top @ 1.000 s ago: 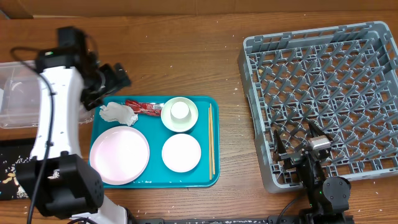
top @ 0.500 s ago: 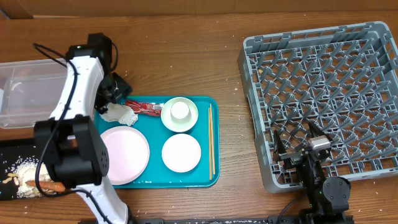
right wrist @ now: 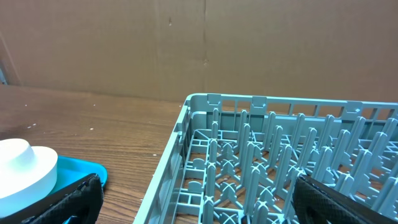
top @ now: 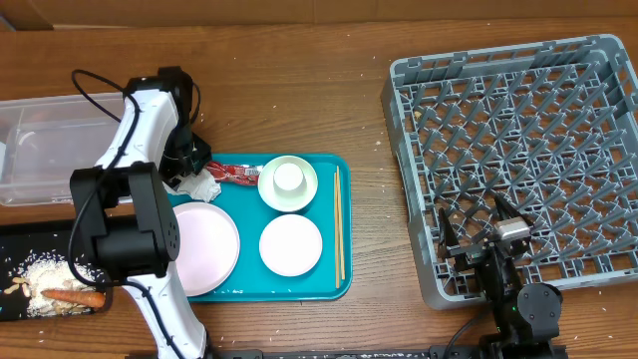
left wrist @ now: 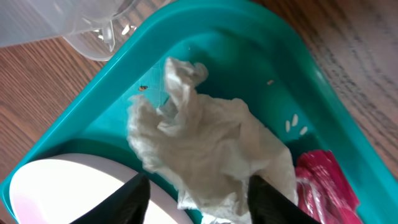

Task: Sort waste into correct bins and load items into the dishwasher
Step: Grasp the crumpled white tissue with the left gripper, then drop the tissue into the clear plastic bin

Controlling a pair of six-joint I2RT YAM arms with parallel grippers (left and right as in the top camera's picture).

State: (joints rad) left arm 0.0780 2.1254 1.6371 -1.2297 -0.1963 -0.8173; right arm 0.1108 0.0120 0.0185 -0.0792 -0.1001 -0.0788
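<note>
Brown wood tabletop fills my overhead view, with the teal tray (top: 249, 287) left of centre. My left gripper (left wrist: 199, 202) hangs over the tray's far left corner, its fingers spread apart either side of the crumpled napkin (left wrist: 205, 149) and not closed on it. The red sauce packet (left wrist: 323, 186) lies just beside the napkin. My right gripper (right wrist: 196, 182) sits at the near edge of the grey rack (top: 518, 150), fingers apart, holding nothing. Rice (top: 40, 271) and a carrot stick (top: 72, 295) lie in the black tray (top: 20, 244).

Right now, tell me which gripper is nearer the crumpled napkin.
Left. The left gripper hangs just over the napkin, jaws open astride it; the right gripper sits far off at the near edge of the dish rack.
</note>
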